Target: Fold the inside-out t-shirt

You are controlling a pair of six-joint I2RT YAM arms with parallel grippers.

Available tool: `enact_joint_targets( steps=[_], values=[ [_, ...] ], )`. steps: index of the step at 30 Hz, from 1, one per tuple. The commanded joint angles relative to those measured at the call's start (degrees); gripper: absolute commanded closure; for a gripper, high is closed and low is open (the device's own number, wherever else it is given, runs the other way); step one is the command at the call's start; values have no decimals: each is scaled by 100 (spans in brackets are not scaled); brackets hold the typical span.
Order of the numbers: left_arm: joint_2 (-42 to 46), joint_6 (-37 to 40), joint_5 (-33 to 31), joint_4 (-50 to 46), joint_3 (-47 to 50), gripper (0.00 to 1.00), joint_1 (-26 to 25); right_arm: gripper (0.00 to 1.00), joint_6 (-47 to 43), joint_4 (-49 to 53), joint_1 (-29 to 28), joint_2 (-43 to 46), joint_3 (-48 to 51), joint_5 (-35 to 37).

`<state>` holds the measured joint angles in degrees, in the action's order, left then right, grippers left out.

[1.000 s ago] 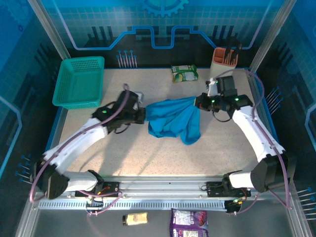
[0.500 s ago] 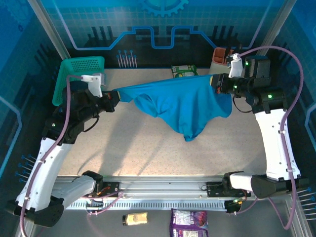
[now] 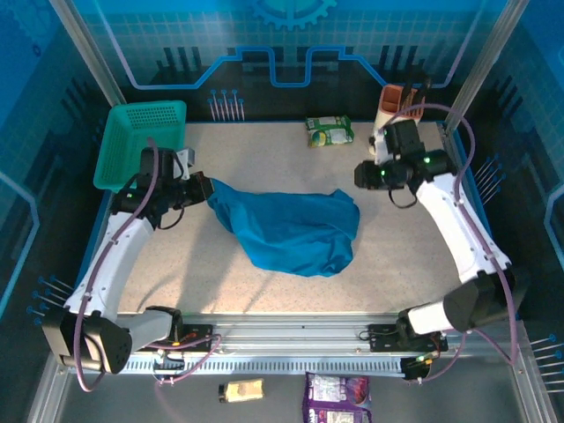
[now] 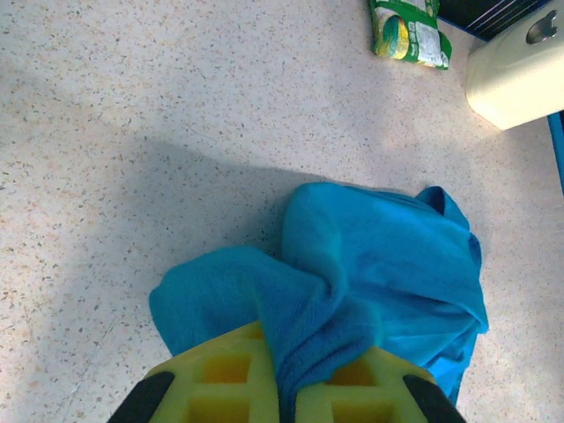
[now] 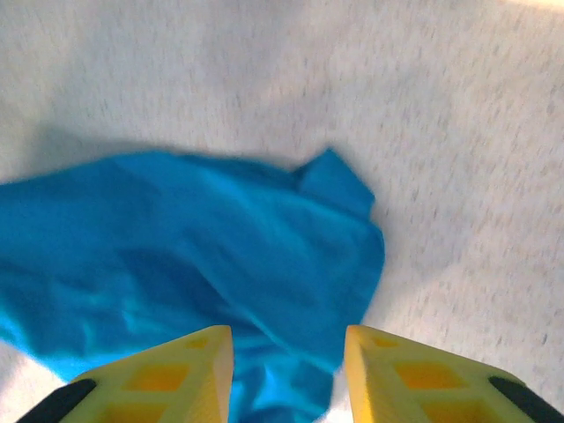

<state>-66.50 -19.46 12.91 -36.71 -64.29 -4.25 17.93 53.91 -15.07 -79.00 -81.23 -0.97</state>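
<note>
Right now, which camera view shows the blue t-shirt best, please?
Top external: the whole t-shirt is in view, crumpled and partly on the table, its left end held up by the left claw. Left wrist shows part of it, pinched in the left claw; right wrist shows one end beyond the open right claw.

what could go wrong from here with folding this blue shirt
1. The left gripper pinches a bunched wad of the t-shirt; pulling may drag the whole heap rather than spread it.
2. The right gripper is open above the shirt's edge, holding nothing; closing on the crumpled cloth there may catch several layers.
3. The teal basket sits close to the left gripper, so a wide swing might knock it.
</note>
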Motion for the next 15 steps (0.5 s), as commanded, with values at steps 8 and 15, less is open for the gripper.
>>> enact_joint_targets(
  steps=[8,15],
  values=[
    [217,-45,257,164,154,100,91,63,1656,-557,-1687,827,2868,155],
    [209,-41,266,177,163,100,91,62,3115,-2043,-2441,435,4054,-182]
  ],
)
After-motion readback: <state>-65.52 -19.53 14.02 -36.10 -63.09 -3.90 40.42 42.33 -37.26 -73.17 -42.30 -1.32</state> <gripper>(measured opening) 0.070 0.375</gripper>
